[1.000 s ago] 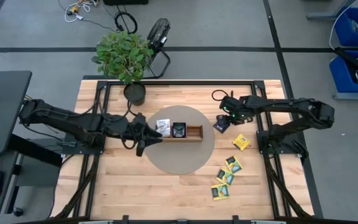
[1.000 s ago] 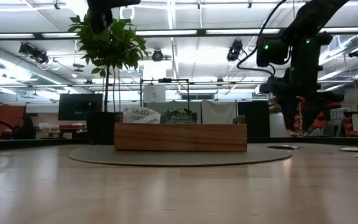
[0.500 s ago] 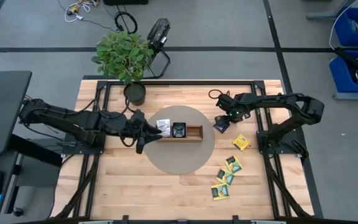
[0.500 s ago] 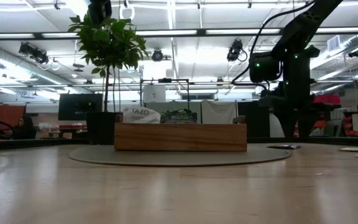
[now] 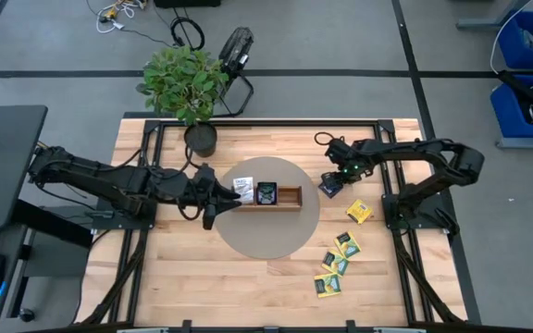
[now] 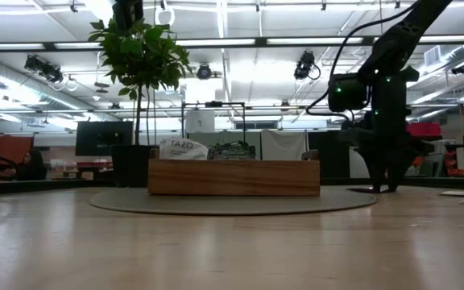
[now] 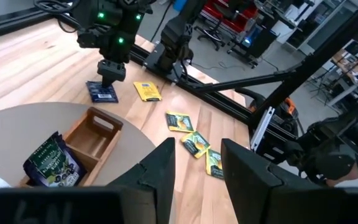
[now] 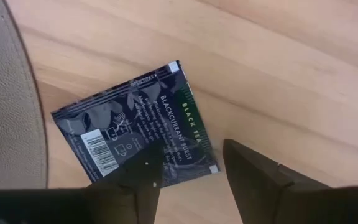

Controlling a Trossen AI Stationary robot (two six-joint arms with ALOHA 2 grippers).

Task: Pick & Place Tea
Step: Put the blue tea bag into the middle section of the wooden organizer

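right gripper (image 8: 188, 171) has dropped onto the dark blue tea packet (image 8: 135, 134) at the mat's three o'clock, jaws parted astride it, nothing held: grasp imminent.

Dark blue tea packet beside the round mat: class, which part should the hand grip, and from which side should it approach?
Grip the dark blue packet by its opposite edges, from straight above. It lies flat on the table, so only its thin edges offer purchase. The right hand hangs over it, open.

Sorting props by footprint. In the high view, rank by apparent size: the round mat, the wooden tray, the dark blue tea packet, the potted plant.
1. Round mat
2. Potted plant, though it stands taller, nearer the camera
3. Wooden tray
4. Dark blue tea packet
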